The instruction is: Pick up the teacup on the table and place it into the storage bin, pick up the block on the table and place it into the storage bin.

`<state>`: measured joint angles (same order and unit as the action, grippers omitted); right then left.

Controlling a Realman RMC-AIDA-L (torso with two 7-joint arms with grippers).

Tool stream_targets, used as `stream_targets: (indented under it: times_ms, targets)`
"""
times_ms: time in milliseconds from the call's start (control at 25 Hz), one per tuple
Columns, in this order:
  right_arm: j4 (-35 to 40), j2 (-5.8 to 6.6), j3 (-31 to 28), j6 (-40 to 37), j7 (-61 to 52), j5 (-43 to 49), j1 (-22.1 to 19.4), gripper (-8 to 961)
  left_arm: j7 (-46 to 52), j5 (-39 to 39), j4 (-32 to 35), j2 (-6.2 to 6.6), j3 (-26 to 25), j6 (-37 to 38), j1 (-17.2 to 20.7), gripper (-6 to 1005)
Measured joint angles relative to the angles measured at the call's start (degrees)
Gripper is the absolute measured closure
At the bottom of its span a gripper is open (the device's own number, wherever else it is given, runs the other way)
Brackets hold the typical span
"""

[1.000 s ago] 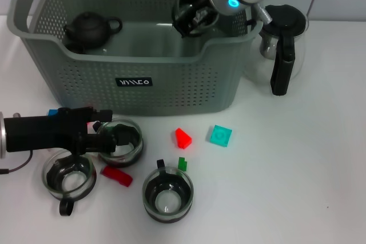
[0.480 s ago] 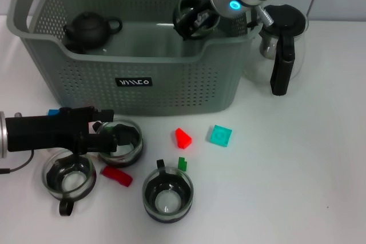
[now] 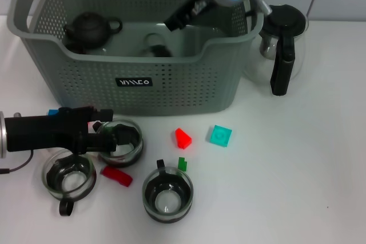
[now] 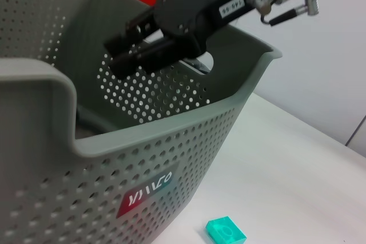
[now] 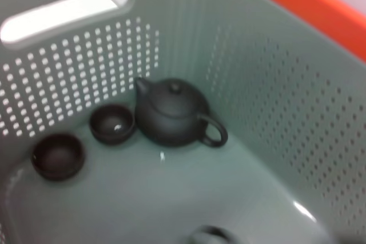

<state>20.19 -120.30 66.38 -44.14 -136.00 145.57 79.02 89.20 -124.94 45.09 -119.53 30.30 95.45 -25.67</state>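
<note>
Looks like the drop-off step for the teacup. The right gripper [image 3: 174,21] is hung over the large grey perforated plastic storage bin [image 3: 171,87], near its back wall, and nothing is held in it. It's slightly open; whether its spread is still changing can't be told from here.

A blurry clear glass teacup [image 3: 153,44] is seen lower down inside the bin, below the gripper and apart from it, so it's probably been let go.

Best done now: the gripper gets lifted straight up, kept off the bin wall and the small black clay teapot [image 3: 88,28]. Then the red plastic block [image 3: 182,138] on the table gets lined up.

The left gripper [image 3: 106,132] is parked low by the table's teacups; it's wide open.
</note>
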Motion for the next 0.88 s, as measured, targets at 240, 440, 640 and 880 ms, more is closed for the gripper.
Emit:
stream_targets:
  times_ms: [240,440,640,880]
  targets:
    - [16.0,1.16,-1.0,-13.3,-1.9,0.0,-2.4,376,0.0,0.0,0.2,0.04,-0.1,-0.1,0.0,126]
    - [30.9,2.47,-4.5,-31.9,-2.5,0.1,-3.3,274,0.1,0.0,0.1,0.16,-0.7,-0.3,-0.1,126]
    - [40.1,3.13,-5.6,-45.2,-2.1,0.0,-4.5,277,0.2,0.1,0.0,0.5,-2.3,-0.5,-0.2,127]
    - [44.3,3.16,-5.5,-57.9,2.3,-1.4,-5.6,278,0.4,-0.4,0.3,1.01,-3.8,-0.6,-0.3,127]
